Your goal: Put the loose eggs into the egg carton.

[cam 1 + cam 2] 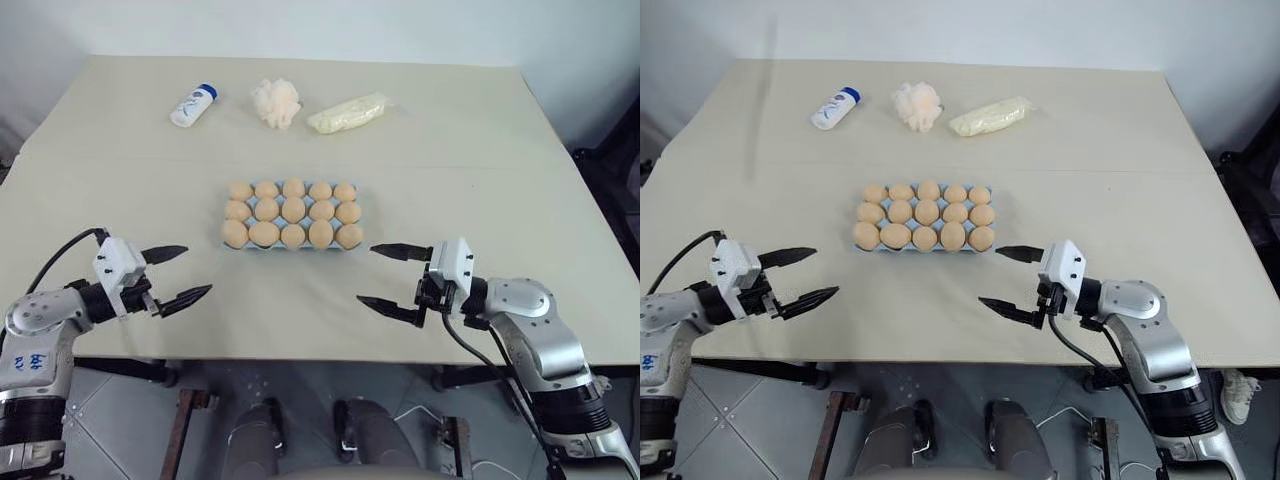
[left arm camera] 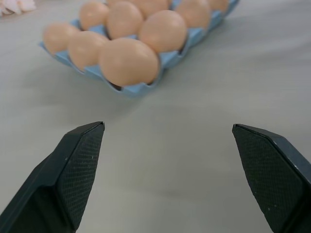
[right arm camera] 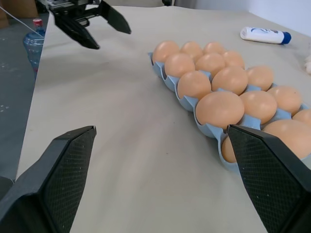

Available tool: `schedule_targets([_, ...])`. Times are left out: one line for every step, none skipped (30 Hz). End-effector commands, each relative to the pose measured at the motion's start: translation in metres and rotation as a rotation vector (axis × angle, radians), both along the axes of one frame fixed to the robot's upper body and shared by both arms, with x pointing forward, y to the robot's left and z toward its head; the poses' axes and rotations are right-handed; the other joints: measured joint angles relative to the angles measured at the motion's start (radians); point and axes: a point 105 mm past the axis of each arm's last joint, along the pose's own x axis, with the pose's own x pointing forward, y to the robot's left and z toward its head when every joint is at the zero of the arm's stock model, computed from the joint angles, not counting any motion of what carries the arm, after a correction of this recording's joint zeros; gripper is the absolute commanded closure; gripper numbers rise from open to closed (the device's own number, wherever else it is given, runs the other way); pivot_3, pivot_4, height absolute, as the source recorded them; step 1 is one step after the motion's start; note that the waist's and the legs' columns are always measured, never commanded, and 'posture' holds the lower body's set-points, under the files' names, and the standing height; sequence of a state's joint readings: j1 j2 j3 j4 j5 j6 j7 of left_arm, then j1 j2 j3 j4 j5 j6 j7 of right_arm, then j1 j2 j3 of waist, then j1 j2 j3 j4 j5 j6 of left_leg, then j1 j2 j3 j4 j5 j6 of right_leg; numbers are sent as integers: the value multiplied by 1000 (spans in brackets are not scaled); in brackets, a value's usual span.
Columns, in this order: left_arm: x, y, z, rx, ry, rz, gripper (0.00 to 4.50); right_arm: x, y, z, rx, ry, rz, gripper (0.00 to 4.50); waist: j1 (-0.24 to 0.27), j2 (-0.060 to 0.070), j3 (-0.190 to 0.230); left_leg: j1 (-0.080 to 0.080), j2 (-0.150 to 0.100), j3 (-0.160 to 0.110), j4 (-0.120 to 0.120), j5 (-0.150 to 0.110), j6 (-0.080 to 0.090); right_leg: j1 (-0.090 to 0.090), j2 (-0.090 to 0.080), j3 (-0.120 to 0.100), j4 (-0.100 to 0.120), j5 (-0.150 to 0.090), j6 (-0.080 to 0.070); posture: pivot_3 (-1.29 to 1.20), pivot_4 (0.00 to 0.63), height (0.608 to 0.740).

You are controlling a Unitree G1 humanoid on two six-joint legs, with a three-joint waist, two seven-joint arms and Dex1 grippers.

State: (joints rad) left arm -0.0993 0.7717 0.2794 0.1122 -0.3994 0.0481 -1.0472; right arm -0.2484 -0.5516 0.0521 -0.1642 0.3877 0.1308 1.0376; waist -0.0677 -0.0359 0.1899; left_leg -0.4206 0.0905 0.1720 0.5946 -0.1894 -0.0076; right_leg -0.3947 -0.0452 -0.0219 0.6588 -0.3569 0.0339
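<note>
The flat light-blue moulded egg carton [image 1: 291, 247] sits near the middle of the pale beige table [image 1: 500, 160], and every one of its fifteen cups, three rows of five, has a smooth tan-brown egg [image 1: 293, 211] seated in it; I can see no loose egg lying anywhere on the tabletop, so by my reckoning the job looks done. The left gripper [image 1: 181, 273] hovers off the carton's near left corner with its two black fingers spread wide and nothing between them, and the right gripper [image 1: 386, 275] hangs off the near right corner, likewise wide apart and empty, both well clear of the tray. At the far edge of the table lie a small white bottle with a blue cap [image 1: 193, 105], a fluffy white tuft [image 1: 276, 102] and a pale yellow plastic bag [image 1: 347, 112], all well apart from the carton. If an egg did need shifting, I would judge it light, rigid, slick and quick to crack, best taken across its widest middle with a soft squeeze. The carton itself looks like thin pulp, likely to flex under a full load, so I would support it from beneath or slide it rather than pinch one rim.
</note>
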Motion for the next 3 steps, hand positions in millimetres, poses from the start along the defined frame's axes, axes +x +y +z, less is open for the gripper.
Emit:
schedule_targets([1,-5,17,0,-75,10,8,5,-9,9,16,-37,-25,0,0,0,0,0,0,0,0,0,0,0,0,0,-1,0,-2,0,150,740])
schedule_targets([2,-7,17,7,-87,19,8,6,-10,10,17,-39,-27,0,-1,0,0,0,-1,0,0,0,0,0,-1,0,-1,0,-2,0,150,740])
schedule_targets([3,-9,17,13,-95,25,8,7,-10,10,18,-40,-28,0,-1,0,0,0,-1,0,0,0,0,0,-1,1,-2,0,-2,0,150,740])
